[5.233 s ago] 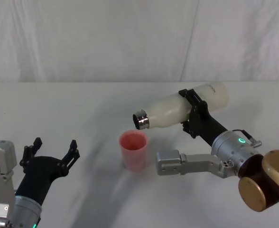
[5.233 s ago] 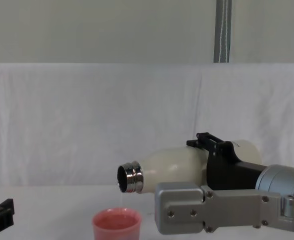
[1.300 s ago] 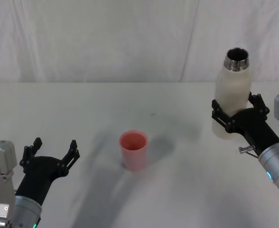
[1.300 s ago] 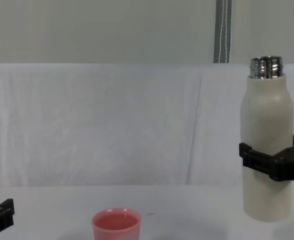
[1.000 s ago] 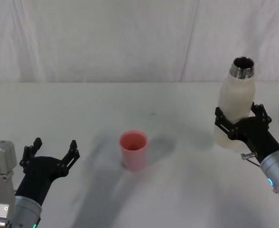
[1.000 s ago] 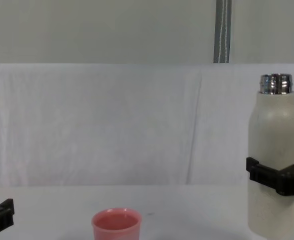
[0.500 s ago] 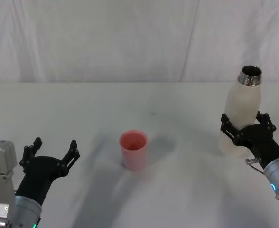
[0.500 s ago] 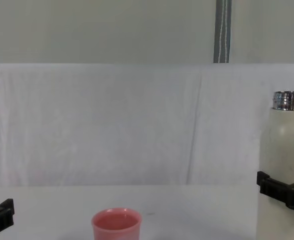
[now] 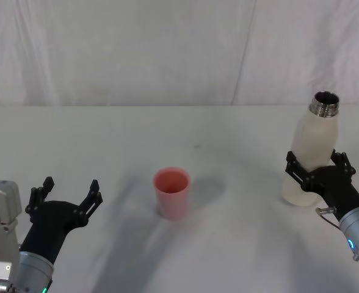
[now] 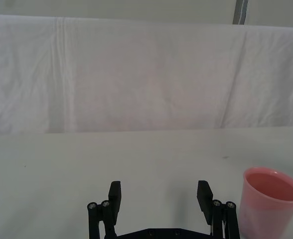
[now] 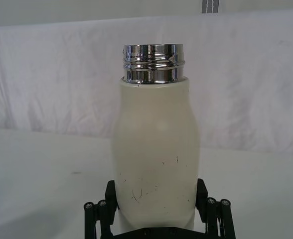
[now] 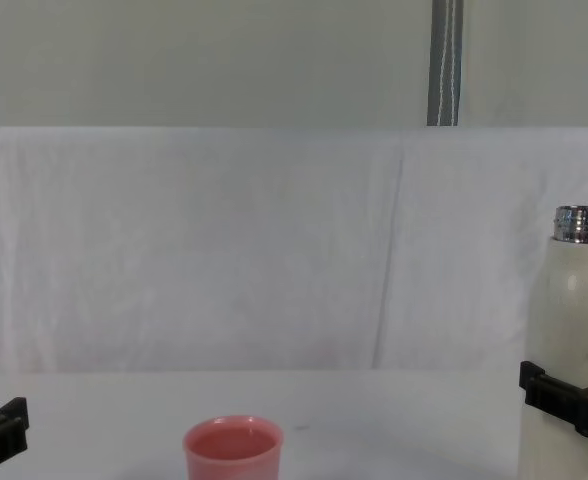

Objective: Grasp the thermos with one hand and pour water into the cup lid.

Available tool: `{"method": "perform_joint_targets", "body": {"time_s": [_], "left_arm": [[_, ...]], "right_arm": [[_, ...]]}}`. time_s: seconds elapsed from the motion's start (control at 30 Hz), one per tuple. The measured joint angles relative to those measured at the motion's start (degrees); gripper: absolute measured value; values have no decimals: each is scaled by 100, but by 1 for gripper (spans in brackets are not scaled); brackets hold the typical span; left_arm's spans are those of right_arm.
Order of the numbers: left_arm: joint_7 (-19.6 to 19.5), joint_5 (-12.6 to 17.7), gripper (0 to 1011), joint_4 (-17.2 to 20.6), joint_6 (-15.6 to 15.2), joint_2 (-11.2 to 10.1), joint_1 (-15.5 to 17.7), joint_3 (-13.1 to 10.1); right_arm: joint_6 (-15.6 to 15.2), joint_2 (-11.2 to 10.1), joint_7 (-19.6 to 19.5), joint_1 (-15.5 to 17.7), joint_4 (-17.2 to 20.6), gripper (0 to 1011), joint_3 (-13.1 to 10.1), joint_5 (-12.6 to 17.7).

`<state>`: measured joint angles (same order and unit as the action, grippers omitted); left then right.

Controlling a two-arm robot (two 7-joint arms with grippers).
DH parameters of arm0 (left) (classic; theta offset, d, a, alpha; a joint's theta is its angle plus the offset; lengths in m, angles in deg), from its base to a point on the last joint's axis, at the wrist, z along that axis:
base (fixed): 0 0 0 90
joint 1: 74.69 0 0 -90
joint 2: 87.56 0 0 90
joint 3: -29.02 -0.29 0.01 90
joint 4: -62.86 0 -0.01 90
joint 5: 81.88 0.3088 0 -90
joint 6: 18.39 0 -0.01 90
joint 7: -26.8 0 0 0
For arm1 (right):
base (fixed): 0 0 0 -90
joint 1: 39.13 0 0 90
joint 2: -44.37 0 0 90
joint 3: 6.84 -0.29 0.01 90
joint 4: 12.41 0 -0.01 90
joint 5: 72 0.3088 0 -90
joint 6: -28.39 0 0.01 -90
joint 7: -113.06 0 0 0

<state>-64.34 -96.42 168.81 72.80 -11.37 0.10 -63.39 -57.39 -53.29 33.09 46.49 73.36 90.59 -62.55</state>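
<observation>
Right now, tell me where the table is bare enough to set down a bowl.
Widest bare stretch: between the cup lid and the thermos, which the right pincer grips at the table's right. The far table behind the cup lid is bare too. Tighter: between the open left pincer and the cup lid.

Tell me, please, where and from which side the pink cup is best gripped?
Grip the cup lid around its mid side wall, coming in level from the robot's left, where the open left gripper waits. It stands upright, holds liquid, and tapers downward, so a side grasp below the rim seems safest.
</observation>
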Motion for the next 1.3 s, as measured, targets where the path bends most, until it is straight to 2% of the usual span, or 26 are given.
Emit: {"method": "perform_joint_targets", "body": {"time_s": [1.3], "left_arm": [[0, 0, 1001, 0, 0, 0, 0, 0]], "right_arm": [[186, 21, 30, -18, -185, 950, -34, 109]]}}
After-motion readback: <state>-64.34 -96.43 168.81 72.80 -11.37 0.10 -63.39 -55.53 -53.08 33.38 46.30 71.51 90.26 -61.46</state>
